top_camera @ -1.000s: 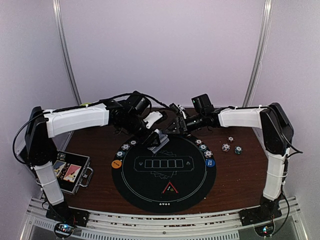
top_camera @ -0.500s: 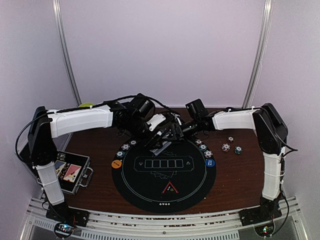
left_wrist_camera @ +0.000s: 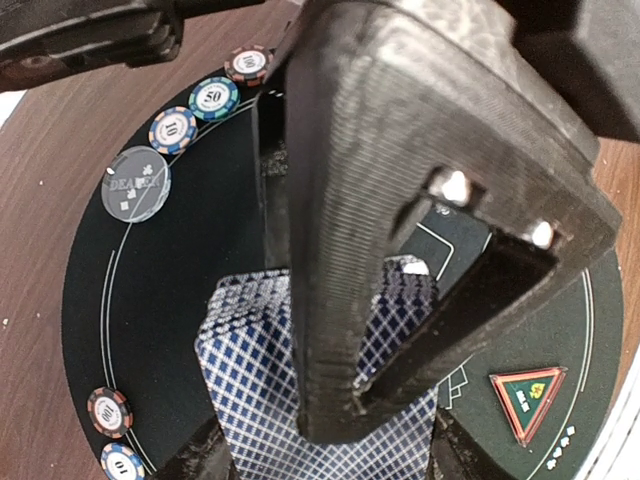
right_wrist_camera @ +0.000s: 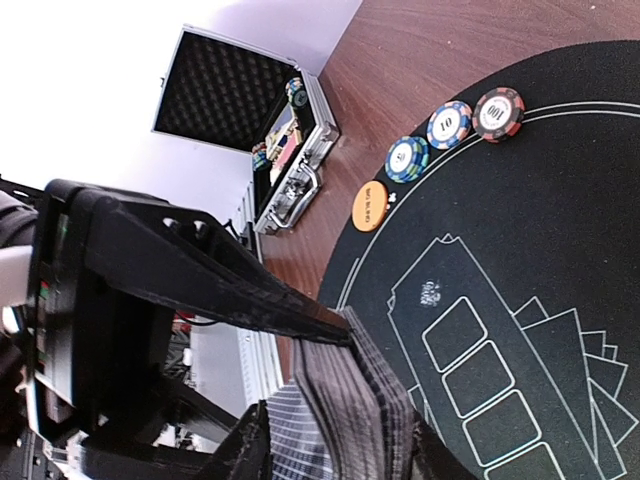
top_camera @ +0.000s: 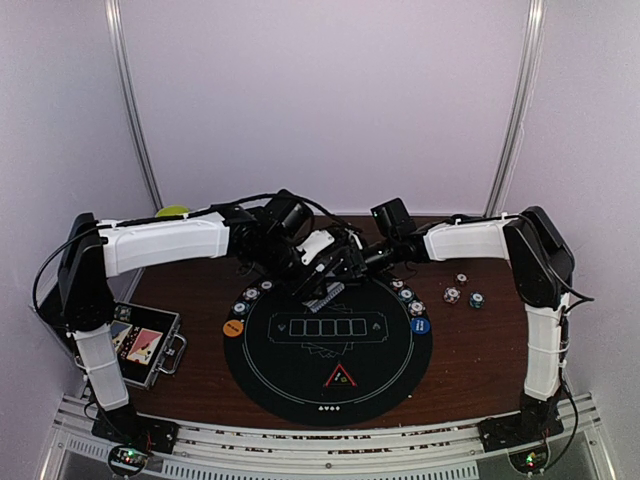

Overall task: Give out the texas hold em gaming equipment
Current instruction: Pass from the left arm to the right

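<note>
My left gripper (top_camera: 318,285) is shut on a deck of blue-checked playing cards (left_wrist_camera: 250,400), held over the far edge of the round black mat (top_camera: 330,350). My right gripper (top_camera: 345,268) has come in from the right. In the right wrist view its fingers sit on both sides of the deck (right_wrist_camera: 360,410). One right finger (left_wrist_camera: 340,230) lies across the top card. Striped chips (top_camera: 251,294) and an orange button (top_camera: 233,327) line the mat's left rim. More chips (top_camera: 411,300) and a blue button (top_camera: 420,325) line its right rim. A red triangle marker (top_camera: 340,377) lies near the front.
An open metal case (top_camera: 140,343) with cards and chips stands at the left on the brown table. Three loose chips (top_camera: 462,292) lie right of the mat. A yellow-green bowl (top_camera: 172,211) peeks out behind the left arm.
My right gripper has moved left to the deck and its jaws have narrowed around it. The left gripper has shifted the deck slightly right and toward the front.
</note>
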Motion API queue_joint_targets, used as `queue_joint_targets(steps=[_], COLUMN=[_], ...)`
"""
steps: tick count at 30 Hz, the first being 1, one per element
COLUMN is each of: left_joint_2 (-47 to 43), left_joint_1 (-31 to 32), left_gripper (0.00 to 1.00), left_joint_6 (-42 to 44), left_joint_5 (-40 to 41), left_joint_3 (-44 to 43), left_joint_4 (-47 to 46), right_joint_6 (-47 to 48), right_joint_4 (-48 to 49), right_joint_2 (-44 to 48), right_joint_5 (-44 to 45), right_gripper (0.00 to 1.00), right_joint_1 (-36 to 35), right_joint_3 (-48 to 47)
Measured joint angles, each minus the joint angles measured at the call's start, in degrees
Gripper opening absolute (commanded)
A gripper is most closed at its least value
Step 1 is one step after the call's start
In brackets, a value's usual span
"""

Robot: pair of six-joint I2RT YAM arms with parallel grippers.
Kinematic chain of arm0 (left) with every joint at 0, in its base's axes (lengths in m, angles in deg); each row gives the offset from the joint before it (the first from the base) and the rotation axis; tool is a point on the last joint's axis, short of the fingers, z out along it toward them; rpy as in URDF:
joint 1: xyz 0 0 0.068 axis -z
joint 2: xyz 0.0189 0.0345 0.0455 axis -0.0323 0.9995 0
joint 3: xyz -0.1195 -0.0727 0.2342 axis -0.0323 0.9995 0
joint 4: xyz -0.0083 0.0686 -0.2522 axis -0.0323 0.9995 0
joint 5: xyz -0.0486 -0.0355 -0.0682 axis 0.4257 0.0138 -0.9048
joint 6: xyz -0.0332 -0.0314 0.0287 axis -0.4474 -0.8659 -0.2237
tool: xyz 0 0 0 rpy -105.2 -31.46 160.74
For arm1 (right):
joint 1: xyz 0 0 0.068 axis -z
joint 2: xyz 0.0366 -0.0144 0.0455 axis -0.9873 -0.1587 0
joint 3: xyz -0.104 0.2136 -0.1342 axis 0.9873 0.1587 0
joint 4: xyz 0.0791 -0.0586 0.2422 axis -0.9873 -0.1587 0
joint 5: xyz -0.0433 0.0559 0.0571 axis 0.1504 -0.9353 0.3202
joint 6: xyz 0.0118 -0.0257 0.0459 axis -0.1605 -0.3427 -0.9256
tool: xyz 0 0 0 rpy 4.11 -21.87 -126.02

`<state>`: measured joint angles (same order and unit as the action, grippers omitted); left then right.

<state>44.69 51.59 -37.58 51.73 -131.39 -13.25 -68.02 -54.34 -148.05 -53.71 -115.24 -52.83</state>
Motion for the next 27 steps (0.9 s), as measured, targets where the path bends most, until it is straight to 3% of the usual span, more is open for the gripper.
queue_joint_targets(steps=[4,12,14,16,17,27], left_joint_2=[0.1,0.3,0.4,0.6,0.6,-1.2], left_joint_1=[0.2,1.0,1.2,1.3,1.3,1.4], left_gripper=[0.61,0.65,0.75,0.94,0.97,0.98], left_joint_6=[0.2,0.4,0.5,0.8,0.8,0.8], left_joint_5=[0.4,2.4,2.8,2.9,2.9,3.0], left_joint_3=[0.0,0.0,0.0,0.0,0.0,7.3], left_joint_4=[-0.4,-0.3,-0.3,-0.5,-0.7,-6.9], right_joint_6=[-2.0,-4.7,-4.7,-4.6,-4.5,-8.0], right_joint_4=[1.7,2.1,2.1,2.3,2.3,7.6], right_joint_2=[0.0,-0.5,-0.5,-0.5,-0.5,0.3], right_joint_5=[-1.2,-1.3,-1.3,-1.6,-1.7,-1.3], right_gripper=[0.32,0.00,0.00,0.00,0.00,0.00], right_joint_1=[0.0,0.1,0.1,0.1,0.0,0.9], right_joint_3=[0.2,0.5,0.6,0.6,0.6,4.8])
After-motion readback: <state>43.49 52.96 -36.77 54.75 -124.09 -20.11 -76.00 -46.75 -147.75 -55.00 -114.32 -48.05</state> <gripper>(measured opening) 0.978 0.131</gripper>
